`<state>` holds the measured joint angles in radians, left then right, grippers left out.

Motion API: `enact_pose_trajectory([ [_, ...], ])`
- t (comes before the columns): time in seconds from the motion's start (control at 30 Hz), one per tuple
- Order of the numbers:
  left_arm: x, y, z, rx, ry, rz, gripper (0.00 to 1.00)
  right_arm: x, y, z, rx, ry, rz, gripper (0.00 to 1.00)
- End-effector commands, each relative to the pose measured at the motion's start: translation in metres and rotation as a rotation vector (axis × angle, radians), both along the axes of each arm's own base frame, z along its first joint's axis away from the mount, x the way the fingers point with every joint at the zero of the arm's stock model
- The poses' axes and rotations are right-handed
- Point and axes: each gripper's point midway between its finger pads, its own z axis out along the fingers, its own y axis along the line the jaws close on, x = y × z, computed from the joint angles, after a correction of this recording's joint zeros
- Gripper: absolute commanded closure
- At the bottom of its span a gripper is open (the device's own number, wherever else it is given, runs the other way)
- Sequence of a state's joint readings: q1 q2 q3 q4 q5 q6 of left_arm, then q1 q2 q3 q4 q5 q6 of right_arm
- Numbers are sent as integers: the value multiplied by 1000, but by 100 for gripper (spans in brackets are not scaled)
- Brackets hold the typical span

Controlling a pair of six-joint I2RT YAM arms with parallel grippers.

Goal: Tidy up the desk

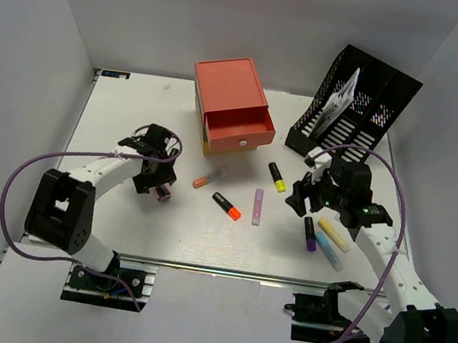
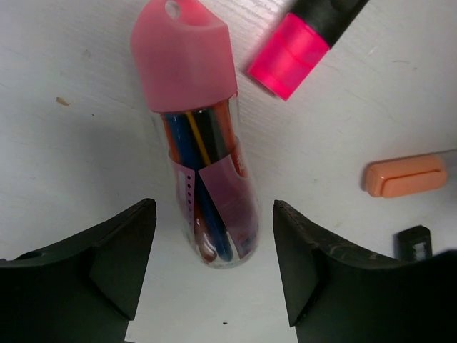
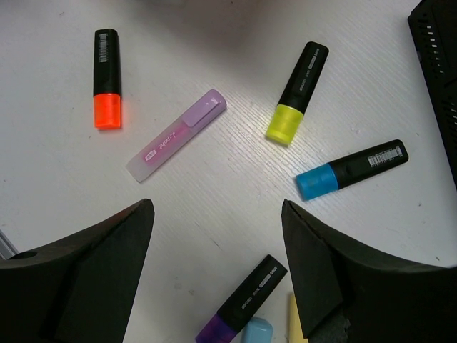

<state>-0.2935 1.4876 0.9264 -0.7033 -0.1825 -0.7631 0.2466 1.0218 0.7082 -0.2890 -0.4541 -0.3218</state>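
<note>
Overhead, white desk [image 1: 126,109] with scattered highlighters [image 1: 226,206], grey walls [image 1: 29,64] around.

Desk [image 1: 134,114]: white, flat, metal rail along the near edge.
Back middle: red drawer box [image 1: 232,107], top drawer pulled out.
Back right: black file rack [image 1: 355,104].
Left: clear tube of pens [image 2: 198,143] with a pink cap; pink marker [image 2: 300,43] just beside it.
Middle: orange-capped pen [image 1: 209,177], orange marker [image 1: 226,206], lilac marker [image 1: 257,207], yellow marker [image 1: 276,177].
Right: blue marker [image 3: 352,168], purple marker [image 1: 310,234], pale yellow marker [image 1: 332,234], pale blue marker [image 1: 329,254].
</note>
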Motion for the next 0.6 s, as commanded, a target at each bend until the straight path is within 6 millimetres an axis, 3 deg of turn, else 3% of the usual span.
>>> enact_pose_trajectory([
  [0.0, 6, 1, -1, 0, -11, 20, 24, 3, -1, 5, 4, -33, 1, 22],
  [0.3, 2, 6, -20, 33, 31, 25, 31, 4, -1, 7, 13, -34, -2, 22],
  [0.37, 0, 7, -25, 39, 50, 23, 38, 3, -2, 7, 15, -33, -3, 22],
  [0.57, -4, 9, -32, 53, 72, 20, 38, 3, -2, 9, 23, -35, 0, 22],
])
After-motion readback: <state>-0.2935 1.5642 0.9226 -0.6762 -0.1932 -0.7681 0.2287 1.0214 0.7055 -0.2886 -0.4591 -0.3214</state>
